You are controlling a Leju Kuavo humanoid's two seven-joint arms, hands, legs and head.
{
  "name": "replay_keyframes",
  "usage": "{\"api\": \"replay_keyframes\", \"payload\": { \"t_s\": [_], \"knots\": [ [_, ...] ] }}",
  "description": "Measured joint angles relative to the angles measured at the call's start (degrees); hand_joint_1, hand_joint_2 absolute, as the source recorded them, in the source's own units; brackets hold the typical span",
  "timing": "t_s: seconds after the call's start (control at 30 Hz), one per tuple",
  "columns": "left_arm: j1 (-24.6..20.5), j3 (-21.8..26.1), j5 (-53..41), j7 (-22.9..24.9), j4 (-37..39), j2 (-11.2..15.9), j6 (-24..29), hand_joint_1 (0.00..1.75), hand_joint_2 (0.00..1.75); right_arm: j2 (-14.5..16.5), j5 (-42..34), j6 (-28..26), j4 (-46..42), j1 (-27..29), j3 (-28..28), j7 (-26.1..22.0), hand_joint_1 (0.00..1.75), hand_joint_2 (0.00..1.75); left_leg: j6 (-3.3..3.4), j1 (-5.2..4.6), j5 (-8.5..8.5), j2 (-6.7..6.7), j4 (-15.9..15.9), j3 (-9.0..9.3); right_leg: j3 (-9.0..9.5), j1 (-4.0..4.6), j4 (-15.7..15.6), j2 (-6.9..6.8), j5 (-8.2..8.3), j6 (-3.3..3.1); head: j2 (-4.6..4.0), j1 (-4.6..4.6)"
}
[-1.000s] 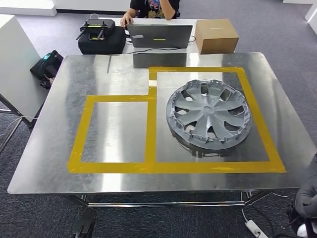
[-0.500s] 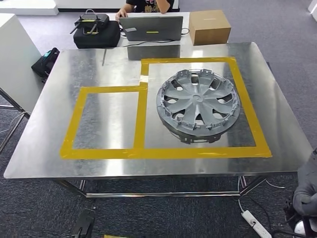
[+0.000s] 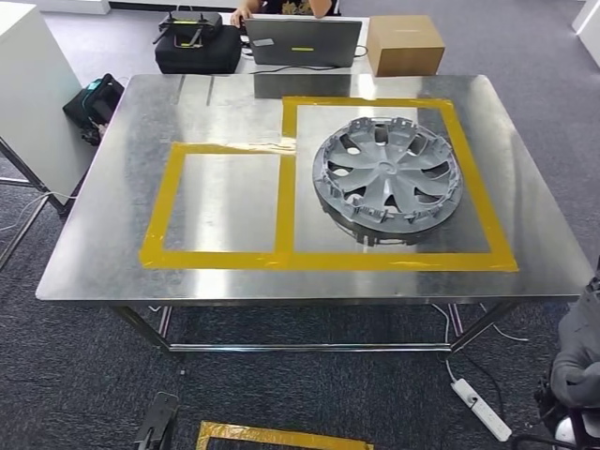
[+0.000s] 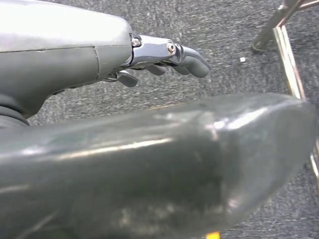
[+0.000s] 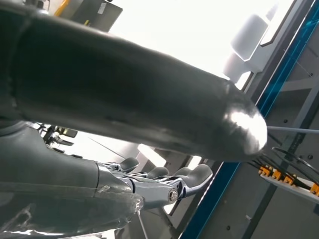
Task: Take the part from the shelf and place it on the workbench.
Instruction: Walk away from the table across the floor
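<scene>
- One hubcap (image 3: pixel 387 173) lay flat on the steel tabletop (image 3: pixel 106 234), inside the larger, right-hand yellow tape frame (image 3: pixel 470 178); the smaller frame (image 3: pixel 164 197) beside it held nothing.
- Left hand (image 4: pixel 165 55) hung over carpet, fingers apart, empty.
- Right hand (image 5: pixel 161 181) likewise held nothing, fingers loosely extended.
- Beyond the tabletop sat a laptop (image 3: pixel 303 42) and a cardboard box (image 3: pixel 405 43).
</scene>
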Motion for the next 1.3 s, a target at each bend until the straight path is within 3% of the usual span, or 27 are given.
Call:
{"api": "replay_keyframes", "payload": {
  "t_s": [0.07, 0.1, 0.13, 0.2, 0.23, 0.27, 0.3, 0.37, 0.4, 0.43, 0.47, 0.57, 0.6, 0.63, 0.73, 0.8, 0.87, 0.9, 0.93, 0.97, 1.03, 1.07, 1.13, 1.17, 1.23, 1.27, 1.3],
  "knots": [
    [0.0, 0.0, -0.2, 0.0, 0.0, 0.0, 0.0, 0.0, 0.0, 0.0, 0.0, 0.1, 0.0, -0.3, 0.0, 0.0, 0.0, 0.0, -0.42, -0.09, 0.97, 0.01, 0.1, -0.81, 5.88, 0.17, -8.5, 0.04, 0.85, -0.41, 0.0, -0.03],
    [-0.1, 0.0, -0.3, 0.0, 0.0, 0.0, 0.1, 0.0, 0.0, 0.1, -0.1, 0.2, 0.0, -0.4, 0.0, 0.0, 0.0, 0.0, -0.69, -0.13, 1.48, 0.02, 0.0, -1.02, 7.63, 0.31, -11.4, 0.08, 0.56, -0.66, 0.0, -0.03],
    [-0.1, 0.0, -0.3, 0.0, 0.0, 0.0, 0.1, 0.0, 0.0, 0.1, -0.1, 0.3, 0.0, -0.5, 0.0, 0.0, 0.0, 0.0, -0.97, -0.14, 1.99, 0.03, -0.1, -1.16, 8.36, 0.46, -12.9, 0.12, 0.18, -0.91, 0.0, -0.01],
    [-0.1, 0.1, -0.3, 0.1, 0.0, 0.1, 0.1, 0.0, 0.0, 0.1, -0.2, 0.4, 0.1, -0.5, -0.1, 0.0, 0.0, 0.0, -1.5, -0.11, 2.81, -0.05, -0.5, -1.43, 7.99, 0.45, -13.6, 0.11, 0.88, -1.59, 0.0, 0.08],
    [-0.1, 0.2, -0.3, 0.2, 0.0, 0.2, 0.2, 0.0, 0.0, 0.2, -0.2, 0.5, 0.1, -0.6, -0.1, 0.0, 0.0, 0.0, -1.82, -0.14, 2.23, -0.14, -0.3, -1.74, 7.63, 0.29, -13.7, 0.08, 1.42, -2.01, 0.0, 0.02],
    [0.0, 0.2, -0.4, 0.2, 0.0, 0.3, 0.2, 0.0, 0.0, 0.2, -0.3, 0.5, 0.1, -0.6, -0.1, 0.0, 0.0, 0.0, -2.18, -0.14, 0.82, -0.22, 0.7, -2.22, 7.16, 0.08, -13.9, 0.02, 2.04, -2.43, 0.0, -0.09],
    [0.0, 0.3, -0.4, 0.3, 0.0, 0.3, 0.2, 0.0, 0.0, 0.2, -0.3, 0.6, 0.1, -0.6, -0.1, 0.0, 0.0, 0.0, -2.54, -0.05, -1.65, -0.28, 3.1, -3.07, 6.67, -0.11, -14.0, -0.06, 2.61, -2.75, 0.0, -0.2],
    [0.0, 0.3, -0.5, 0.3, 0.0, 0.3, 0.2, 0.0, 0.0, 0.2, -0.2, 0.9, 0.1, -0.5, -0.1, 0.0, 0.0, 0.0, -3.13, 0.24, -6.96, -0.26, 11.1, -5.21, 5.66, -0.16, -13.9, -0.21, 3.5, -2.99, 0.0, -0.39],
    [0.0, 0.4, -0.5, 0.3, 0.0, 0.3, 0.2, 0.0, 0.0, 0.2, -0.1, 1.0, 0.1, -0.5, -0.1, 0.0, 0.0, 0.0, -3.32, 0.39, -8.53, -0.25, 14.8, -5.97, 5.13, -0.18, -13.8, -0.28, 3.88, -2.98, 0.0, -0.4],
    [0.0, 0.4, -0.5, 0.3, 0.0, 0.3, 0.2, 0.0, 0.0, 0.2, 0.0, 1.1, 0.1, -0.5, -0.1, 0.0, 0.0, 0.0, -3.44, 0.5, -8.75, -0.25, 16.6, -5.89, 4.61, -0.23, -13.7, -0.34, 4.22, -2.91, 0.0, -0.4],
    [0.0, 0.4, -0.5, 0.3, 0.0, 0.3, 0.2, 0.0, 0.0, 0.2, 0.1, 1.2, 0.1, -0.5, -0.1, 0.0, 0.0, 0.0, -3.52, 0.6, -8.03, -0.24, 16.4, -4.94, 4.13, -0.31, -13.6, -0.37, 4.51, -2.81, 0.0, -0.39],
    [-0.2, 0.5, -0.6, 0.3, 0.0, 0.3, 0.2, 0.0, 0.0, 0.2, 0.2, 1.3, 0.1, -0.5, -0.2, 0.0, 0.0, 0.0, -3.8, 0.94, -4.44, -0.31, 5.6, 2.67, 2.88, -0.5, -12.9, -0.37, 5.1, -2.15, 0.0, -0.46],
    [-0.3, 0.5, -0.7, 0.3, 0.0, 0.3, 0.2, 0.0, 0.0, 0.2, 0.2, 1.3, 0.1, -0.5, -0.2, 0.0, 0.0, 0.0, -3.74, 1.01, -4.09, -0.42, 2.2, 4.67, 2.5, -0.44, -12.6, -0.36, 5.32, -1.8, 0.0, -0.48],
    [-0.4, 0.5, -0.8, 0.3, 0.0, 0.2, 0.1, 0.0, 0.0, 0.3, 0.2, 1.3, 0.1, -0.5, -0.2, 0.0, 0.0, 0.0, -3.57, 1.03, -4.24, -0.54, 0.5, 5.52, 2.16, -0.31, -12.4, -0.34, 5.59, -1.45, 0.0, -0.51],
    [-0.3, 0.5, -0.8, 0.3, 0.0, 0.2, 0.1, 0.0, 0.0, 0.3, 0.3, 1.5, 0.1, -0.4, -0.3, 0.0, 0.0, 0.0, -2.05, 0.92, -3.9, -0.61, 0.0, 4.7, 1.25, -0.34, -12.3, -0.29, 6.2, -0.46, 0.0, -0.49],
    [-0.3, 0.5, -0.8, 0.3, 0.0, 0.2, 0.1, 0.0, 0.0, 0.3, 0.3, 1.6, 0.2, -0.3, -0.3, 0.0, 0.0, 0.0, -0.85, 0.9, -2.94, -0.47, 0.0, 3.61, -0.2, -0.43, -9.5, -0.31, 3.08, -0.07, 0.0, -0.44],
    [-0.3, 0.6, -0.8, 0.3, 0.0, 0.2, 0.1, 0.0, 0.0, 0.3, 0.4, 1.6, 0.3, -0.3, -0.4, 0.0, 0.0, 0.0, -0.17, 0.68, -1.86, -0.41, 0.0, 2.34, -2.43, -0.36, -2.3, -0.34, -2.57, 0.03, 0.0, -0.28],
    [-0.3, 0.7, -0.8, 0.3, 0.0, 0.2, 0.0, 0.0, 0.0, 0.3, 0.4, 1.6, 0.3, -0.3, -0.4, 0.0, 0.0, 0.0, -0.03, 0.5, -1.29, -0.4, 0.0, 1.63, -3.29, -0.27, 1.7, -0.33, -4.55, -0.03, 0.0, -0.23],
    [-0.3, 0.7, -0.8, 0.3, 0.0, 0.2, 0.0, 0.0, 0.0, 0.3, 0.4, 1.6, 0.4, -0.2, -0.4, 0.0, 0.0, 0.0, 0.05, 0.32, -0.68, -0.38, 0.0, 0.88, -3.54, -0.15, 4.4, -0.32, -5.18, -0.18, 0.0, -0.18],
    [-0.3, 0.7, -0.9, 0.3, 0.0, 0.2, -0.1, 0.0, 0.0, 0.3, 0.5, 1.6, 0.4, -0.2, -0.4, 0.0, 0.0, 0.0, 0.09, 0.13, -0.05, -0.36, 0.1, 0.11, -2.95, 0.0, 5.3, -0.32, -4.51, -0.42, 0.0, -0.19],
    [-0.3, 0.7, -0.9, 0.3, 0.0, 0.1, -0.1, 0.0, 0.0, 0.3, 0.5, 1.6, 0.4, -0.2, -0.4, 0.0, 0.0, 0.0, 0.09, -0.17, 1.19, -0.35, 0.1, -1.3, 1.18, 0.37, 1.1, -0.3, -0.91, -1.1, 0.0, -0.21],
    [-0.3, 0.8, -0.9, 0.3, 0.0, 0.1, -0.2, 0.0, 0.0, 0.3, 0.6, 1.6, 0.4, -0.2, -0.4, 0.0, 0.0, 0.0, 0.0, -0.3, 1.8, -0.37, 0.1, -1.88, 4.26, 0.58, -3.3, -0.3, -0.13, -1.48, 0.0, -0.22],
    [-0.2, 0.8, -0.9, 0.3, 0.0, 0.1, -0.2, 0.0, 0.0, 0.3, 0.6, 1.6, 0.4, -0.2, -0.4, 0.0, 0.0, 0.0, -0.36, -0.46, 3.05, -0.41, 0.1, -2.58, 9.37, 0.95, -11.3, -0.28, -0.61, -1.97, 0.0, -0.3],
    [-0.2, 0.8, -0.9, 0.3, 0.0, 0.1, -0.2, 0.0, 0.0, 0.3, 0.6, 1.6, 0.3, -0.2, -0.4, 0.0, 0.0, 0.0, -0.66, -0.43, 3.71, -0.42, 0.0, -2.73, 10.36, 1.13, -13.4, -0.25, -1.21, -2.11, 0.01, -0.22],
    [-0.2, 0.8, -0.9, 0.3, 0.0, 0.1, -0.2, 0.0, 0.0, 0.3, 0.6, 1.6, 0.4, 0.0, -0.4, 0.0, 0.0, 0.0, -1.38, -0.25, 4.7, -0.44, -0.4, -2.91, 9.72, 1.25, -13.9, -0.26, -0.44, -2.64, 0.02, -0.05],
    [-0.1, 0.8, -1.0, 0.3, 0.0, 0.1, -0.2, 0.0, 0.0, 0.3, 0.7, 1.6, 0.4, 0.0, -0.4, 0.0, 0.0, 0.0, -1.81, -0.17, 3.99, -0.45, 0.0, -3.22, 9.15, 1.18, -13.9, -0.33, 0.19, -3.08, 0.02, 0.02],
    [0.0, 0.8, -1.0, 0.3, 0.0, 0.2, -0.2, 0.0, 0.0, 0.3, 0.7, 1.6, 0.4, 0.0, -0.4, 0.0, 0.0, 0.0, -2.24, -0.11, 1.97, -0.46, 1.3, -3.76, 8.45, 1.06, -14.0, -0.42, 0.97, -3.53, 0.02, -0.1]
  ]
}}
